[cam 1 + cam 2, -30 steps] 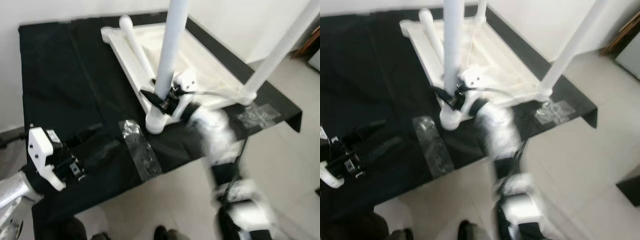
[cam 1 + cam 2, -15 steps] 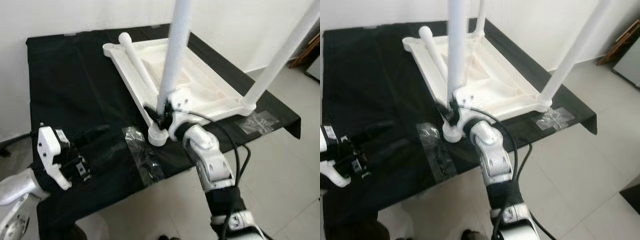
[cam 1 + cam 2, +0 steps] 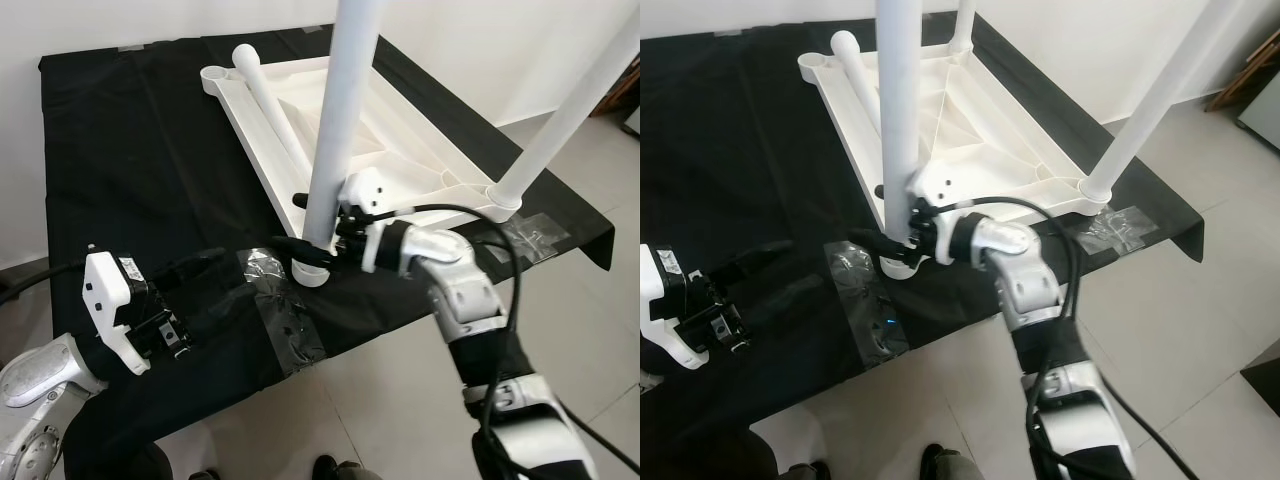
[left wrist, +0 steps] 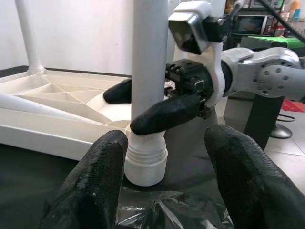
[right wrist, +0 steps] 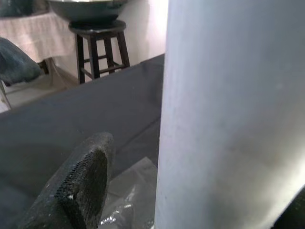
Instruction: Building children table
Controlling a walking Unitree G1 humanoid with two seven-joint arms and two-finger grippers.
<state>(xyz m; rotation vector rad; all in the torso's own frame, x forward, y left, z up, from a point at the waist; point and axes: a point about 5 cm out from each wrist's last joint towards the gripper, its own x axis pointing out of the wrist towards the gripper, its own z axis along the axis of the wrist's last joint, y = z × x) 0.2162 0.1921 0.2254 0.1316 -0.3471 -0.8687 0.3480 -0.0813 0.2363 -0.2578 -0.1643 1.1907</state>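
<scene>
- Looking down from the head camera, I see the white children's tabletop [image 3: 400, 140] lying upside down on a table draped in black cloth [image 3: 130, 160].
- Three white legs stand upright in its corner sockets: the near leg [image 3: 335, 130] right before me, another at the right corner [image 3: 565, 115], and a third at the far corner [image 3: 962, 20].
- One loose leg [image 3: 268, 105] lies flat along the tabletop's left edge.
- My right end effector [image 3: 902, 240] reaches in from the right, and its black fingers [image 4: 164, 112] sit on either side of the near leg just above its ribbed socket [image 4: 145, 162]; they look open around it.
- In the right wrist view, that leg stands directly beside one textured finger [image 5: 78, 186].
- My left end effector [image 3: 225, 285] rests low over the cloth to the left, fingers apart and holding nothing, pointed toward the socket.
- A strip of clear tape [image 3: 285, 320] lies on the cloth between the left end effector and the near leg's base.
- More tape [image 3: 530, 232] sits by the right corner leg.
</scene>
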